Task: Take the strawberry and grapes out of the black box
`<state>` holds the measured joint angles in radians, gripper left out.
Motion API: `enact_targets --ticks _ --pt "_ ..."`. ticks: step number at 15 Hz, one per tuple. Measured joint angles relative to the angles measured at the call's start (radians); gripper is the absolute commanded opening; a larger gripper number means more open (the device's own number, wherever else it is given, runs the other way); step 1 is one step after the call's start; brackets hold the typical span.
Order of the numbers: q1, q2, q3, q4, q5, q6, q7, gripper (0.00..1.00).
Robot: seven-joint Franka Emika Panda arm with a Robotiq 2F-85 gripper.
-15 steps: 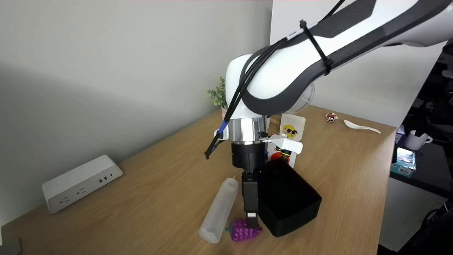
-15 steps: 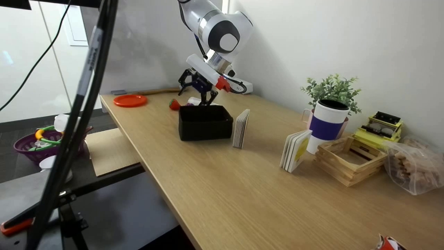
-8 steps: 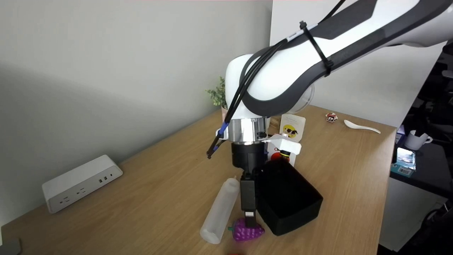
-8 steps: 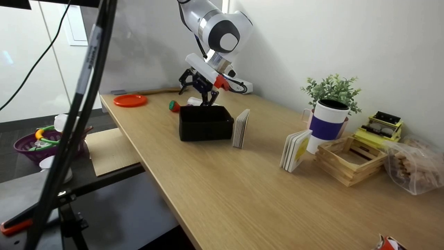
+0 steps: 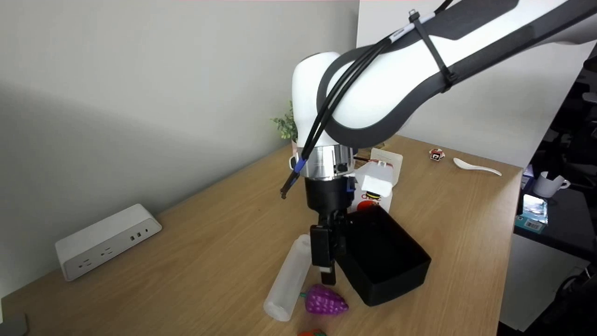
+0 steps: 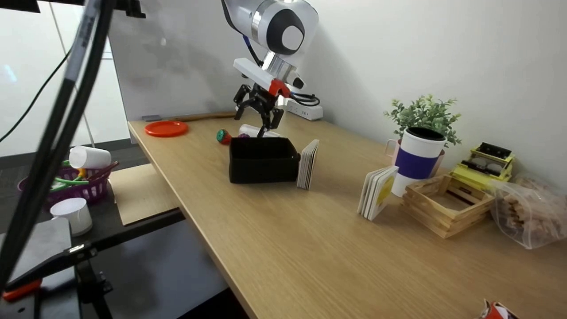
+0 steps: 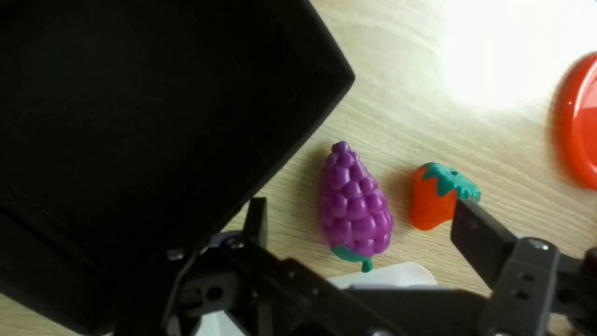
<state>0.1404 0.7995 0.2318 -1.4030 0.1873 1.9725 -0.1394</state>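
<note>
The purple grapes (image 7: 357, 210) lie on the table just outside the black box (image 7: 298, 116), beside its wall. They also show in both exterior views (image 5: 325, 300) (image 6: 243, 135). The red-orange strawberry (image 7: 429, 205) lies on the table beside the grapes. It shows in an exterior view (image 6: 224, 137) and is cut by the bottom edge in an exterior view (image 5: 311, 333). The box's dark inside shows no fruit in an exterior view (image 5: 396, 284). My gripper (image 7: 364, 224) is open and empty, raised above the grapes, its fingers on either side of grapes and strawberry in the wrist view.
A clear plastic cylinder (image 5: 289, 280) lies beside the grapes. A standing board book (image 6: 307, 164) is close to the box, with another book (image 6: 377, 191) farther off. A red plate (image 6: 166, 128) lies near the table edge. A white power strip (image 5: 109, 240) stands by the wall.
My open gripper has risen off the grapes. The box has slid slightly away from the fruit. The strawberry has turned and shifted a little, coming into view at an exterior view's bottom edge.
</note>
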Motion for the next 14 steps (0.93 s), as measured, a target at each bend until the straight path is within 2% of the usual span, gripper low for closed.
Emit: enact_targets --ticks 7,14 --pt "0.048 -0.115 -0.044 -0.049 -0.045 -0.031 0.178 1.0" --pt "0.061 -0.205 -0.085 -0.115 -0.047 -0.031 0.332 1.0"
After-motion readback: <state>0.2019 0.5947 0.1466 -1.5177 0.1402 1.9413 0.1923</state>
